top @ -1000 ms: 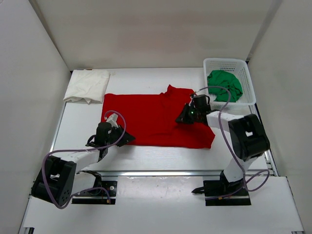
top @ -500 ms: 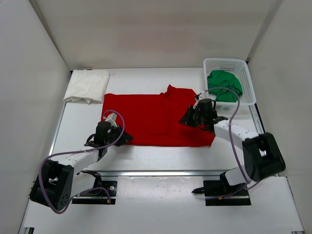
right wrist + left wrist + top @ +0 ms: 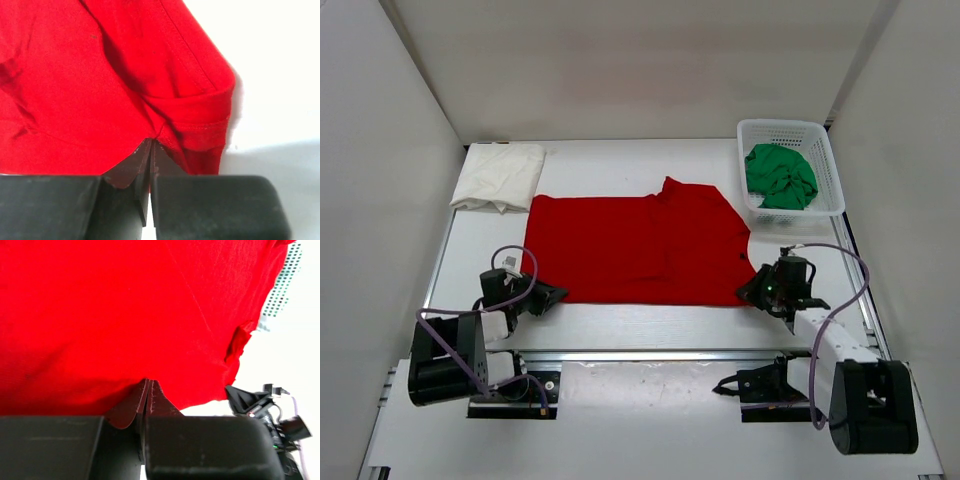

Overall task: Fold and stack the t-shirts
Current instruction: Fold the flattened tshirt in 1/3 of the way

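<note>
**White table point(image 3: 620, 165), red shirt point(image 3: 630, 250) with shut grippers at both near corners**

From above we see the red shirt spread flat mid-table. The white shirt point(image 3: 500, 175) lies folded at the far left, and the green shirt point(image 3: 780, 175) is bunched in the basket point(image 3: 820, 130) at the far right. Since a second ago both arms have drawn back to the near edge. The right gripper point(image 3: 747, 291) has moved from the shirt's far right part to its near right corner, and the left gripper point(image 3: 556, 294) now sits at the near left corner.

At the left wrist we find the jaws pressed together on the red hem. At the right wrist they are likewise shut over the hem, beside a doubled-over corner.
</note>
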Available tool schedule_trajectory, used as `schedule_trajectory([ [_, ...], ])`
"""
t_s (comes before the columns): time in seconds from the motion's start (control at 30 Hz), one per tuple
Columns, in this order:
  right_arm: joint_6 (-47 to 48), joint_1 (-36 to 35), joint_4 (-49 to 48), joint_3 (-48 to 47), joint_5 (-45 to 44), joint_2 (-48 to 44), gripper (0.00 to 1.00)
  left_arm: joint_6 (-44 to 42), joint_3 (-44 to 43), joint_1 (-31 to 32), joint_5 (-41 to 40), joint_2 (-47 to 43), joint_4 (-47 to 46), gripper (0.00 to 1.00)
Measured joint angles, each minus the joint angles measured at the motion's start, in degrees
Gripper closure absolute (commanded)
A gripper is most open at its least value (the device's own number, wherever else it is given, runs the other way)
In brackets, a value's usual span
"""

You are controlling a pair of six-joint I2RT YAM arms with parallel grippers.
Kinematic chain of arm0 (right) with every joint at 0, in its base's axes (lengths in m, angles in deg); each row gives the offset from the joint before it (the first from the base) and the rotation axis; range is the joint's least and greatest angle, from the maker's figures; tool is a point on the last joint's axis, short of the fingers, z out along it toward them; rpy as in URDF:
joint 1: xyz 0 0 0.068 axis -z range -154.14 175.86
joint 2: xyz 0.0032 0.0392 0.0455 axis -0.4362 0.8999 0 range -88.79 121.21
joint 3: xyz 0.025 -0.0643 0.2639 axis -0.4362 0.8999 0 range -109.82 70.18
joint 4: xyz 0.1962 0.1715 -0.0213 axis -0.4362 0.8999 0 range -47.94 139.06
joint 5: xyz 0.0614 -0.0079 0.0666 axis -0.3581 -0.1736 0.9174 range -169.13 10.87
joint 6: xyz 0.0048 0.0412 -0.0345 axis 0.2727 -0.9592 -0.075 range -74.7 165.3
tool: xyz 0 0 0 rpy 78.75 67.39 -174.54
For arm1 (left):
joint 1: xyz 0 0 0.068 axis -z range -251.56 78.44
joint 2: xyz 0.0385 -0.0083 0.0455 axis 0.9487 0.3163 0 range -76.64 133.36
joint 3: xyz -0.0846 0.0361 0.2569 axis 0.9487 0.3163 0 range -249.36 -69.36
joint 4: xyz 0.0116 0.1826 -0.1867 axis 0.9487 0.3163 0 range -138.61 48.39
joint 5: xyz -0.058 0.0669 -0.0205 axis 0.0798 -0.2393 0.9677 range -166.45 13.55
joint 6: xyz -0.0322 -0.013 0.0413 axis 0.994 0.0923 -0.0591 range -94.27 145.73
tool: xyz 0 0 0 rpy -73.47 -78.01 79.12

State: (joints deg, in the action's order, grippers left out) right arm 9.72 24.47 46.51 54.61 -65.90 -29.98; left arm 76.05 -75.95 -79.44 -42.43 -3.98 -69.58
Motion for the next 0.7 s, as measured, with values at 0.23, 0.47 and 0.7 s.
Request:
schedule_trajectory([
  [0.23, -2.8, -0.2, 8.1, 3.3, 1.7, -11.3, 0.89, -2.6, 2.8, -2.6, 2.9, -11.7, 12.0, 0.87],
  [0.47, -0.9, -3.6, 12.1, -12.7, 1.9, -0.6, 0.93, -5.1, -11.5, 7.3, -3.2, -8.7, 23.3, 0.85],
  [0.7, 7.7, -11.6, 8.0, -48.2, -0.7, 33.3, 1.0, -8.7, -31.8, 15.1, -8.2, 0.7, 19.7, 0.82],
])
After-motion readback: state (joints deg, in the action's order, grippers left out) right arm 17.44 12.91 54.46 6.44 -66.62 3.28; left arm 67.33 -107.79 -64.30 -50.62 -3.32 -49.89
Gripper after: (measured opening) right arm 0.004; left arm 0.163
